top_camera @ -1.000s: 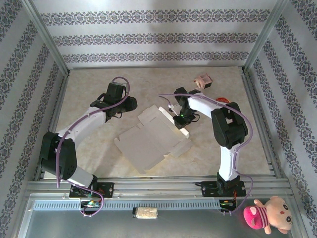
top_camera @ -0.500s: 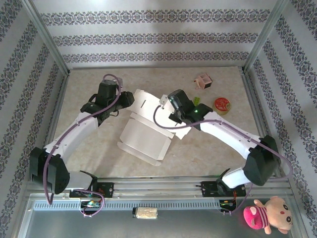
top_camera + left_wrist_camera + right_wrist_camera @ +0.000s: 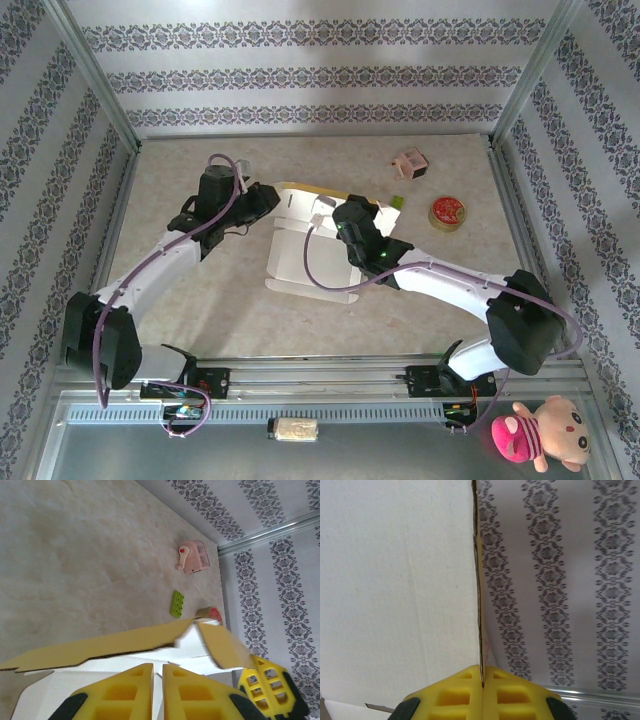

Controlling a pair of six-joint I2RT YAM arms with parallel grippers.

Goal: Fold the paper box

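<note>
Folding looks barely begun: the paper box (image 3: 300, 265) sits in the middle of the table (image 3: 200, 300), a mostly flat white blank with its far flaps raised. The right gripper (image 3: 481, 672) pinches a panel edge. The left gripper (image 3: 157, 680) has its fingers nearly together at a flap, grip unclear; walls and closing remain.

Matt, smooth thin-cardboard paper box (image 3: 285, 262)
</note>
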